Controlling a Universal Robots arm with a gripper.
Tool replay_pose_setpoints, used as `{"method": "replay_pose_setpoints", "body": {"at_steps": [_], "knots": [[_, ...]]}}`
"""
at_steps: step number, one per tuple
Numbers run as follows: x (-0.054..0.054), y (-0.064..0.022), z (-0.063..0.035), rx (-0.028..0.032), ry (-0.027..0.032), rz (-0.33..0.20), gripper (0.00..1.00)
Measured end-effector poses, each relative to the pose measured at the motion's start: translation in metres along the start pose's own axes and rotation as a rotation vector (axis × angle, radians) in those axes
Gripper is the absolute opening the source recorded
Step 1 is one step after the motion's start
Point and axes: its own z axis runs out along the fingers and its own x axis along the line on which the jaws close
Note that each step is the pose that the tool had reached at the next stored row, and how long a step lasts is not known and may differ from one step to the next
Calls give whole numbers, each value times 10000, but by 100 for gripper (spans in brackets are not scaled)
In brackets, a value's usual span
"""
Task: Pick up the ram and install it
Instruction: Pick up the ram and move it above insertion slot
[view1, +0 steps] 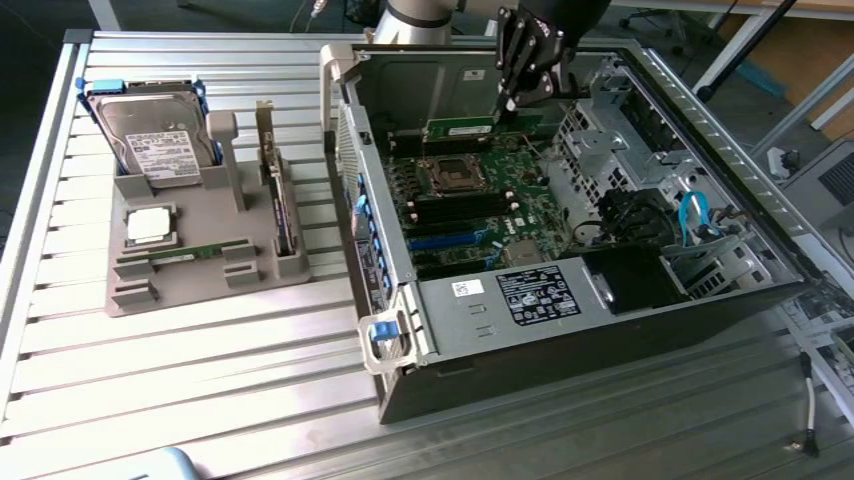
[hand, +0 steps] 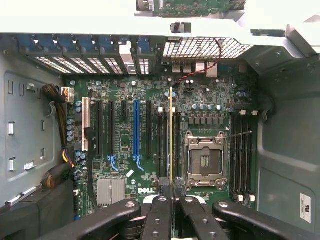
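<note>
From here I read the table (view1: 200, 400) as ribbed, satin bare metal. The tray (view1: 187, 295) at its nine o'clock is matt grey plastic, the computer case (view1: 441, 305) dull sheet metal, the ram (hand: 171, 130) green circuit board, and the gripper (hand: 171, 187) smooth black.

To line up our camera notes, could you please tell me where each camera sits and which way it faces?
Exterior view: raised beside the table, looking down into the open computer case and the tray; the arm and gripper show.
Wrist view: on the wrist, facing the motherboard squarely; the gripper's fingers show.
Shared: the motherboard, the gripper and the ram it grips.
</note>
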Motion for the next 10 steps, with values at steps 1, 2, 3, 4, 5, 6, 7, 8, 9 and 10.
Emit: {"method": "replay_pose_setpoints", "body": {"at_steps": [1,2,3,4,5,6,7,8,9,10], "knots": [[1,1,1,6,-2,1,12],[0,1,2,14,-6,1,12],[1,1,4,22,-9,0,12],[1,1,6,30,-13,0,12],[1,1,8,41,-18,-1,12],[1,1,12,60,-27,-2,12],[1,1,15,71,-30,-3,12],[1,0,19,81,-35,-3,12],[1,0,23,87,-37,-4,12],[2,0,27,92,-35,-4,12]]}}
